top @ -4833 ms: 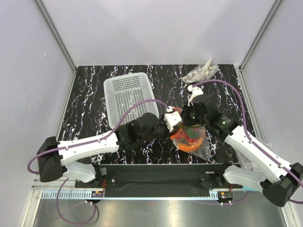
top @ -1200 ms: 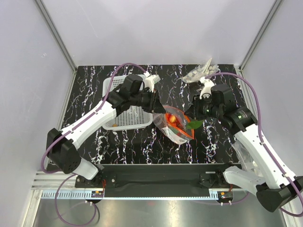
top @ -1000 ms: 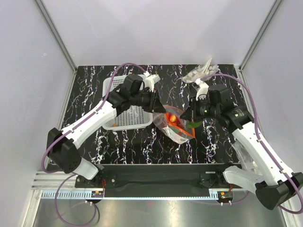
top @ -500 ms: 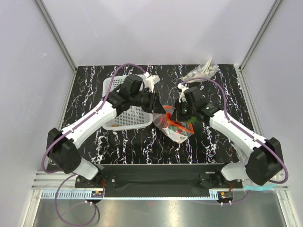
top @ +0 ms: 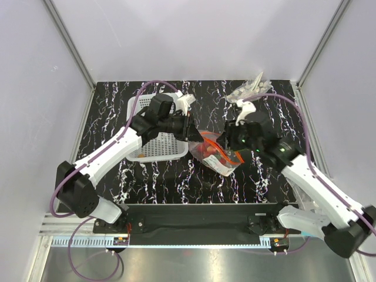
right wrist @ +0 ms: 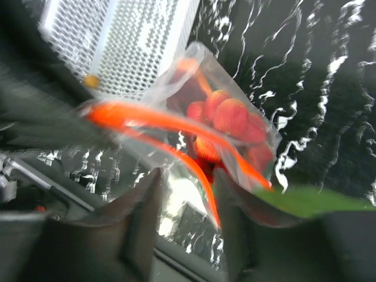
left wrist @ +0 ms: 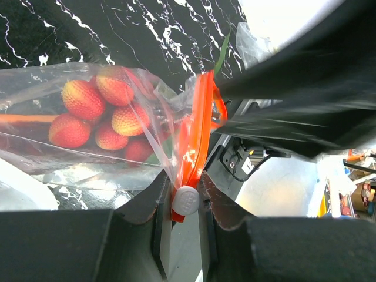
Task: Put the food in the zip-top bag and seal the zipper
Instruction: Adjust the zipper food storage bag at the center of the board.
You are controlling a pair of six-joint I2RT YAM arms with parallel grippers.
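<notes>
Zip-top bag (top: 214, 155) hangs from your left pincer (top: 191, 130) over the middle of the bench (top: 276, 100), just right of the basket. In the left wrist view that pincer (left wrist: 185, 194) is clamped together on the zipper (left wrist: 197, 129), and the white slider tab (left wrist: 186, 201) sits right between its fingers. The orange strip runs up and away from the grip, and the clear pouch (left wrist: 88, 117) spreads out to the left of it.

Your right pincer (top: 228, 143) is at the bag's other side, facing the left one across it. From its own wrist camera the pincer (right wrist: 188, 176) stands apart, and one side of the zipper (right wrist: 153, 120) shows in the gap between the fingers with nothing pinching it. A green leaf (right wrist: 305, 202) lies against the right-hand finger; you cannot tell from these views whether it is inside the bag.

The food (left wrist: 97, 111) is inside the pouch: a cluster of red round pieces bunched together, with a longer orange streak beside them. The right wrist view shows the same red pieces (right wrist: 232, 114) behind the plastic.

The white basket (top: 167, 147) sits toward the bench's left edge, partly under your left arm. A greyish clear plastic wad (top: 249, 89) lies at the far right corner, well apart from the bag.
</notes>
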